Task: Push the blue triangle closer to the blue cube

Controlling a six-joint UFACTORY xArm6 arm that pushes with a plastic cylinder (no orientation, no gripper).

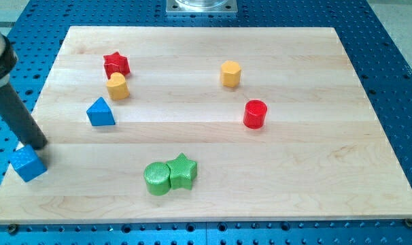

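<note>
The blue triangle (100, 113) lies on the wooden board (206, 129) at the view's left of centre. The blue cube (27, 163) sits at the board's left edge, lower left of the triangle and well apart from it. My rod comes down from the view's top left, and my tip (37, 145) rests just above the cube's upper right corner, touching or nearly touching it. The triangle is to the right of and above my tip.
A red star (115, 64) and a yellow heart-shaped block (117, 86) sit just above the triangle. A yellow hexagonal block (230, 73) and a red cylinder (255, 113) are at the right of centre. A green cylinder (157, 178) touches a green star (182, 171) near the bottom.
</note>
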